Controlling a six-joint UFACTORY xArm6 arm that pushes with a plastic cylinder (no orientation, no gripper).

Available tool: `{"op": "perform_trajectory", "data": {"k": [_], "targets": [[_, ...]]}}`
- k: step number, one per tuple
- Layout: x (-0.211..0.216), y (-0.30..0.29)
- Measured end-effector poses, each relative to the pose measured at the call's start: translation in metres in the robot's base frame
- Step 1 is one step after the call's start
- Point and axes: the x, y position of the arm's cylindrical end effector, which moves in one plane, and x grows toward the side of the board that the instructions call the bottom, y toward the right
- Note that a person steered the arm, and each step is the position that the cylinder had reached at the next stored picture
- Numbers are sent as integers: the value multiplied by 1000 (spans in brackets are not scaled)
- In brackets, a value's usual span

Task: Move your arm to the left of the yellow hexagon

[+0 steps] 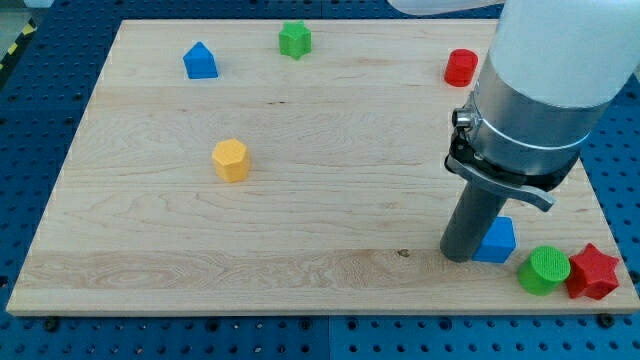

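The yellow hexagon (231, 160) lies on the wooden board (300, 230), left of the middle. My tip (459, 256) rests on the board near the lower right, far to the right of the yellow hexagon and a little lower in the view. It touches or nearly touches the left side of a blue block (496, 240). The arm's grey and white body hangs above the tip and hides part of the board behind it.
A blue house-shaped block (200, 61) and a green star (294, 40) lie near the top left. A red cylinder (461, 67) lies at the top right. A green cylinder (544, 270) and a red star (593, 272) lie at the lower right corner.
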Motion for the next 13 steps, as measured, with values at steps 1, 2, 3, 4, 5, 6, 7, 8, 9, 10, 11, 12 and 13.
{"op": "perform_trajectory", "data": {"k": [1,2,3,4,5,6,7,8,9,10,11,12,13], "targets": [[-2,-13],[-2,-13],[-2,-30],[-5,-67],[-21,-98],[-21,-98],[-20,-100],[-19,-122],[-19,-127],[-19,-130],[-19,-151],[-20,-166],[-23,-188]]}}
